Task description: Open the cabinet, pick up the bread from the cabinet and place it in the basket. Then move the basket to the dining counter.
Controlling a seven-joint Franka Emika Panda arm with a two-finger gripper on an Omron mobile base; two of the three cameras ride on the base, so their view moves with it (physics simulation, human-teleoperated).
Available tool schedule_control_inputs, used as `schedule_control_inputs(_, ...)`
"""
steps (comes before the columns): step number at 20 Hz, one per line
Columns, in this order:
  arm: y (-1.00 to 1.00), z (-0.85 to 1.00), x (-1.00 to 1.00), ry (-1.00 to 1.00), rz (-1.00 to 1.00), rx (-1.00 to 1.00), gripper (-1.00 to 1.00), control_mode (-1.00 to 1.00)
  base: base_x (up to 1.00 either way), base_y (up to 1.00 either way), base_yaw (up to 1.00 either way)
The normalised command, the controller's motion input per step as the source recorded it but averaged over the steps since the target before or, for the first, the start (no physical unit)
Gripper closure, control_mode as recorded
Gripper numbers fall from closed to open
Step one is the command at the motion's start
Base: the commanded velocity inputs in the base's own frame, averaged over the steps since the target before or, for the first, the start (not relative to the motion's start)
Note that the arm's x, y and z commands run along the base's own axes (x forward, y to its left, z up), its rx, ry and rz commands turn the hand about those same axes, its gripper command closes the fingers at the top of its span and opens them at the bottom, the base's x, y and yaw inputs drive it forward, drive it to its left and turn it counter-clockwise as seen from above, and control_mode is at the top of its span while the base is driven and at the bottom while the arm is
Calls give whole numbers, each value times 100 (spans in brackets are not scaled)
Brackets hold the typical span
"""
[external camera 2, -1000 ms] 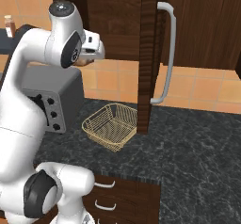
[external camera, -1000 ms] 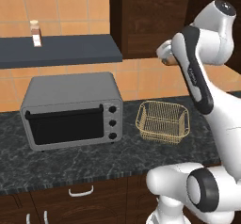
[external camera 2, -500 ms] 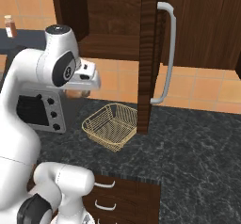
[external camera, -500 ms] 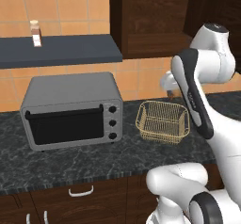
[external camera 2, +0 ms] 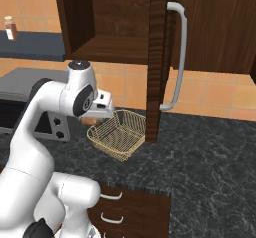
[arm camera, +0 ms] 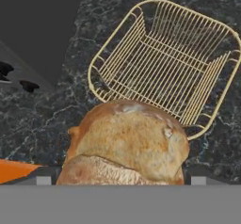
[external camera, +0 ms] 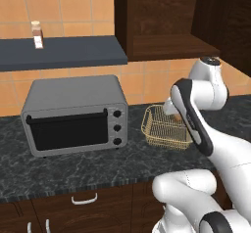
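Bread (arm camera: 127, 143) is seen close in the hand view, lying between the two finger tips of the pincer (arm camera: 120, 178), whose jaws are spread wide on either side of the roll and pinch it. The roll is held in the air above the black speckled table (arm camera: 42, 119), just beside the near rim of the basket (arm camera: 160, 63), which is seen from above with nothing inside it. In the right base view the pincer (external camera 2: 95, 117) is found at the left edge of the basket (external camera 2: 120, 134), with a bit of tan crust visible under the hand. The basket (external camera: 164, 127) is set on the table (external camera: 73, 166) to the right of the grey toaster oven (external camera: 73, 114). The cabinet (external camera 2: 112, 17) is seen open, its door (external camera 2: 157, 57) swung outward with the silver bar handle (external camera 2: 177, 57) facing right. A small bottle (external camera: 36, 34) is seen on the dark shelf (external camera: 63, 52) above the oven.
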Motion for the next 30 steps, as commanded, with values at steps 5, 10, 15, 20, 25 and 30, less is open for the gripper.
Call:
schedule_control_inputs(5, -7, -60, 77, 0, 9, 0, 100, -100, 0, 0, 0)
schedule_control_inputs(10, -19, -59, 71, 0, 11, 0, 100, -100, 0, 0, 0)
schedule_control_inputs(15, -14, -70, 26, 0, 7, -4, 100, -100, 0, 0, 0)
schedule_control_inputs(20, -16, -32, 23, 0, 0, -1, 100, -100, 0, 0, 0)
schedule_control_inputs(25, -17, -37, 20, 1, 0, 0, 100, -100, 0, 0, 0)
schedule_control_inputs(30, -12, -30, 28, 0, 0, 0, 100, -100, 0, 0, 0)
